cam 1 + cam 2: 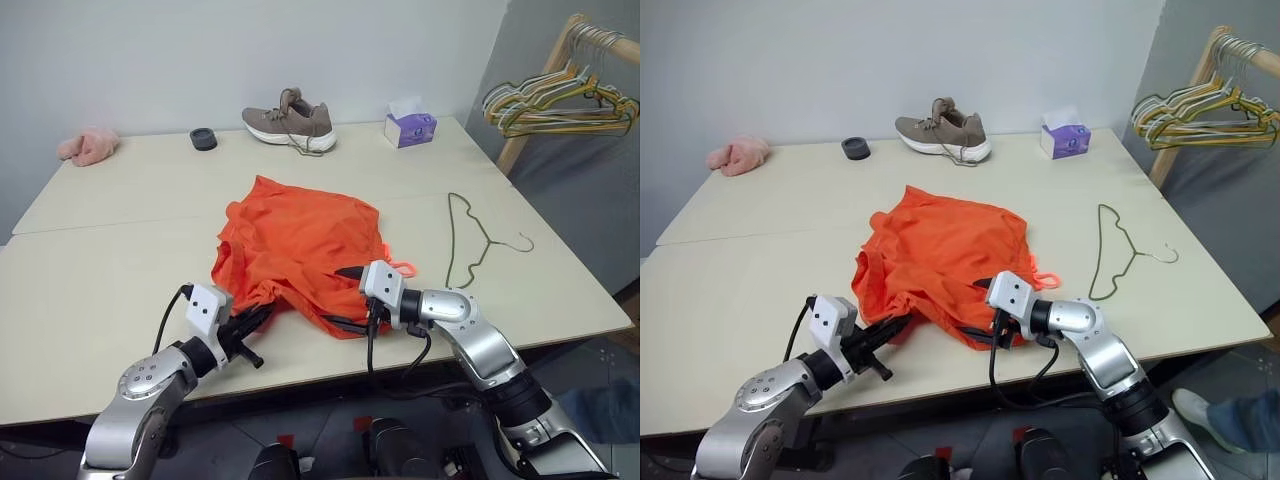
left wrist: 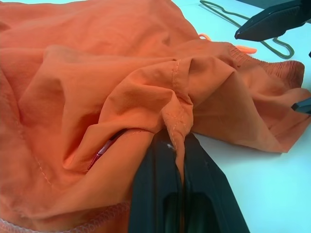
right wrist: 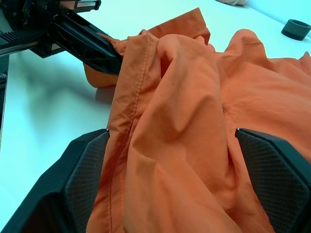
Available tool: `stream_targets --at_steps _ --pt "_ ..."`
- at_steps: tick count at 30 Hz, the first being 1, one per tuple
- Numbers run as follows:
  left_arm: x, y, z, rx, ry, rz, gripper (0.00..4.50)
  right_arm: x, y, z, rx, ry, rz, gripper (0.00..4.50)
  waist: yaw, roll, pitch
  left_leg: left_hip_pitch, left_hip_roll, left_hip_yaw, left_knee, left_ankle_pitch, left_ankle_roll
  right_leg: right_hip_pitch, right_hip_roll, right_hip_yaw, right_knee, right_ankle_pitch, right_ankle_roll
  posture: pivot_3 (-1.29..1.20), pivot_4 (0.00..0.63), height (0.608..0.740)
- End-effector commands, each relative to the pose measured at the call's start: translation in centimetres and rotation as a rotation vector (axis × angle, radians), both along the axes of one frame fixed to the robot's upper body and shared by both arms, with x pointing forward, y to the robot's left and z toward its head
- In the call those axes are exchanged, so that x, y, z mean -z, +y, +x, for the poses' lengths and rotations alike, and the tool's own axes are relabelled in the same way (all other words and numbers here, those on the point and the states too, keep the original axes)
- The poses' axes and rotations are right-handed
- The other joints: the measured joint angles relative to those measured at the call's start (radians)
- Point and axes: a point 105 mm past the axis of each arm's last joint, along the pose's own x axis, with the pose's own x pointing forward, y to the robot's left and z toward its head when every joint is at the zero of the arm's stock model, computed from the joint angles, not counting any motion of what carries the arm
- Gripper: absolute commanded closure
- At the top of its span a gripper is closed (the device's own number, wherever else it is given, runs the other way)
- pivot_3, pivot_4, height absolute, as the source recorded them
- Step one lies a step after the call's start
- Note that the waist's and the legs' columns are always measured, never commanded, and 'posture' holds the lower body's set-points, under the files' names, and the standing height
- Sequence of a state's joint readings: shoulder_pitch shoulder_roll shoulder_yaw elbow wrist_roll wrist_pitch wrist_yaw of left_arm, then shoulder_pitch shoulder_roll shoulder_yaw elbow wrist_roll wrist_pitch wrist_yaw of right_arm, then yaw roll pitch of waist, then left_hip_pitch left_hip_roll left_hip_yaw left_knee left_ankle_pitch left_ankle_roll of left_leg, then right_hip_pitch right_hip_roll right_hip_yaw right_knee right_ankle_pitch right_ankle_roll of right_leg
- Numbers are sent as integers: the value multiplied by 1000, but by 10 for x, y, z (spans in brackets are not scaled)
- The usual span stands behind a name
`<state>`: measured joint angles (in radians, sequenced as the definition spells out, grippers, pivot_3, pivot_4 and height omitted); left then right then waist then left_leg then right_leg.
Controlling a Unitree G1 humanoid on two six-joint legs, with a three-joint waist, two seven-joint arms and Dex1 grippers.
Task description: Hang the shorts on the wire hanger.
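The shorts [image 1: 298, 250] lie crumpled mid-counter [image 1: 100, 280], their near edge pinched in my left fingers [image 2: 160, 179], my right fingers [image 3: 85, 179] spread wide around a fold, the wire hanger [image 1: 470, 240] flat just beside them on the right.

Bright orange shorts [image 1: 300, 250] lie crumpled in a loose heap mid-table near the front edge, thin fabric folded over itself with stitched hems showing, while the olive-gold wire hanger [image 1: 470, 240] lies flat just to their right, apart from them.
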<state>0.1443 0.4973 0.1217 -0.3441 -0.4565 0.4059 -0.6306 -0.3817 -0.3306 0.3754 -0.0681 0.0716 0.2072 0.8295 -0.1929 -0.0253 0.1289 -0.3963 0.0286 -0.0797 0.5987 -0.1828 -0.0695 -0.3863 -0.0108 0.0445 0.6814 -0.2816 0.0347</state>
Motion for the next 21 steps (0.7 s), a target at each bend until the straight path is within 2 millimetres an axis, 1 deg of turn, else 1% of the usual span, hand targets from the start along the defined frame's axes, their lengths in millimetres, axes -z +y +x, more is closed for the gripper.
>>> stream_targets --at_steps 1,10,16,21 --pt "-10 1 3 -5 -50 2 4112 -16 1 1 -10 -42 38 54 0 0 0 0 0 0 0 0 0 0 0 0 0 0 0 -153 72 740" --pt "-8 1 5 -6 -49 -1 4112 -16 0 1 -5 -44 38 54 0 0 0 0 0 0 0 0 0 0 0 0 0 0 0 -162 74 740" --pt "-6 -3 5 14 -45 -3 4112 -15 -2 1 3 -47 32 54 -1 0 0 0 0 0 0 0 0 0 0 0 0 0 0 -172 63 740" --pt "-7 -1 9 16 -50 2 4112 -15 -3 2 11 -50 32 54 -2 0 0 0 0 0 0 0 0 0 0 0 0 0 0 -185 62 740"
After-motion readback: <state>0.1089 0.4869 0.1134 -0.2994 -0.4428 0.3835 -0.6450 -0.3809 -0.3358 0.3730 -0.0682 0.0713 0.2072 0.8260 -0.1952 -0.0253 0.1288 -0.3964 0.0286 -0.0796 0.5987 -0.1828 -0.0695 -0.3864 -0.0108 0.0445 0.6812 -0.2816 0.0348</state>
